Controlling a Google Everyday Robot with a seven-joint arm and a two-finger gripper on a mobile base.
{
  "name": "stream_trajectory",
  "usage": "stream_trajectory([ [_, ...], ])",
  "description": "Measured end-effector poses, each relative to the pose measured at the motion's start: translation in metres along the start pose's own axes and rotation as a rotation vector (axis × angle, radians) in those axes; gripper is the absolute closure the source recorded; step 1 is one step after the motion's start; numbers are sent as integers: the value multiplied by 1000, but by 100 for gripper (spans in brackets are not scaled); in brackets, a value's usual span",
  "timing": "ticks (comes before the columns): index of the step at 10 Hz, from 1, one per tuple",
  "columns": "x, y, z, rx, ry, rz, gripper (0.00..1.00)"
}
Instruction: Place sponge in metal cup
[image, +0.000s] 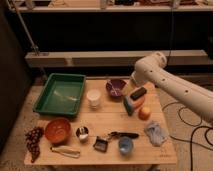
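Sponge (128, 105) sat right of centre on the surface (107, 119), pressed against the carrot (139, 102), with the black block (138, 93) just above them in the frame and an orange fruit (144, 113) just below and to the right. And the metal cup (82, 133)? Well apart, down in the lower left, beside the orange bowl (57, 130). The white arm (175, 90) reached in from the right edge, and the tool (135, 82) hung at its tip over the black block, close to the purple bowl (116, 88). It was spread wide and gripped nothing. A green tray (60, 95) filled the left side, a white cup (93, 98) standing next to it.
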Motion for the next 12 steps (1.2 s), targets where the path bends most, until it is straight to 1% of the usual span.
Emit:
stream_trajectory([
  [1,-3,1,1,16,-20,-2,20],
  [2,-10,2,5,46,-70,-3,20],
  [3,-11,-2,10,69,-110,-12,20],
  [4,-11,-6,11,84,-125,-15,20],
  [7,-13,-2,11,75,-128,-16,20],
  [9,-12,-3,12,81,-128,-13,20],
  [11,-9,-7,13,110,-152,22,20],
  [12,1,-18,16,138,-158,54,20],
])
